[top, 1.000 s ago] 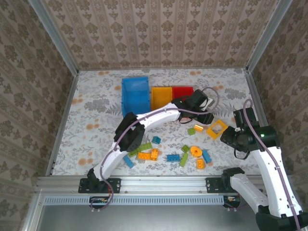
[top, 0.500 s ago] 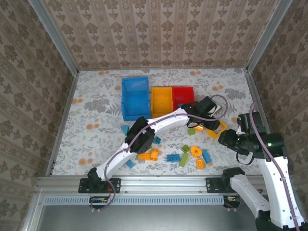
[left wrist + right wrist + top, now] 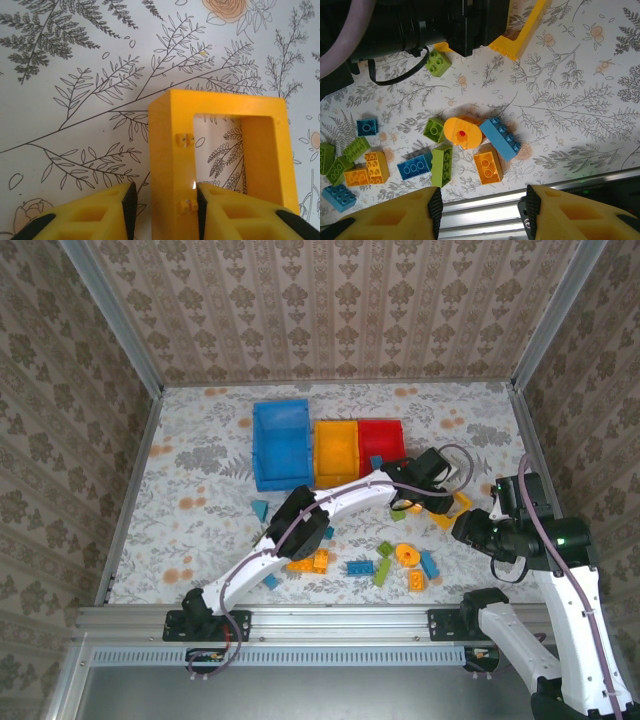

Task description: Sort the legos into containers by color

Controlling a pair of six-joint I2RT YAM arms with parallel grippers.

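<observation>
Left gripper (image 3: pixel 165 195) straddles one wall of the orange-yellow frame (image 3: pixel 220 106), not quite clamped there — probably light, stiff, slick; right gripper (image 3: pixel 481 200) gapes empty

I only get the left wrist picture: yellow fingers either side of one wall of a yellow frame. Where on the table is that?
Observer: From above, the yellow frame lies on the table right of the red bin, nearer the front.
Operator: Is there a yellow bin?
Observer: Yes, the orange-yellow bin stands between the red one and the blue bin.
Operator: And the other arm?
Observer: The right gripper hangs open above loose bricks.
</observation>
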